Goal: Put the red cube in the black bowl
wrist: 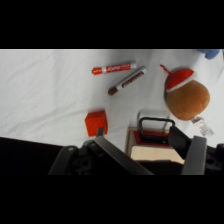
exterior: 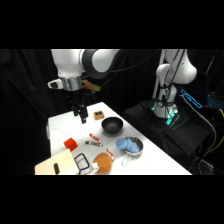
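Cube, the red one, is sitting on the table twd the near-left, w/ a wooden board just in front of it. End effector is hanging above the table behind the cube, not touching it, its fingers standing spread w/ nothing btwn them. Black bowl is resting farther back to the right, well apart from the cube.
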Tool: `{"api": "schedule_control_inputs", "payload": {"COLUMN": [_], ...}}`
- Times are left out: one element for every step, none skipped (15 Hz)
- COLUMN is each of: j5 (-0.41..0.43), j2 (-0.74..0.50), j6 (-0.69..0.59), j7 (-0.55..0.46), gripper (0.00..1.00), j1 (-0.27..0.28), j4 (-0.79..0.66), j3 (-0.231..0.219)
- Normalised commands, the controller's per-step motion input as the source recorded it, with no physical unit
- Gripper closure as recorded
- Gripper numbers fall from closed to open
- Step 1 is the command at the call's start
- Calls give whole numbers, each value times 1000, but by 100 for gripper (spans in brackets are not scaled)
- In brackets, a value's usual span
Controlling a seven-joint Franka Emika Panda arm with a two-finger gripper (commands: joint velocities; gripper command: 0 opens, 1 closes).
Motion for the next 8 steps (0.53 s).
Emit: {"api": "schedule_control_inputs", "payload": {"j5": [24,17,13,13,0,-23,-23,-28], "j2": [430,438,436,422,424,422,444,446], "j6": [-265,-248,-240,-209,-168,-150,-153,-131], "j7": [-321,-300,-290,-291,-280,-265,-254,-254], "gripper": [0,0,0,0,0,0,0,0], "j1": [-104,-101,-99,-101,-102,-101,-112,-122], "j4": [718,694,665,623,591,574,583,579], "j3": [73,75,79,87,84,78,75,75]}}
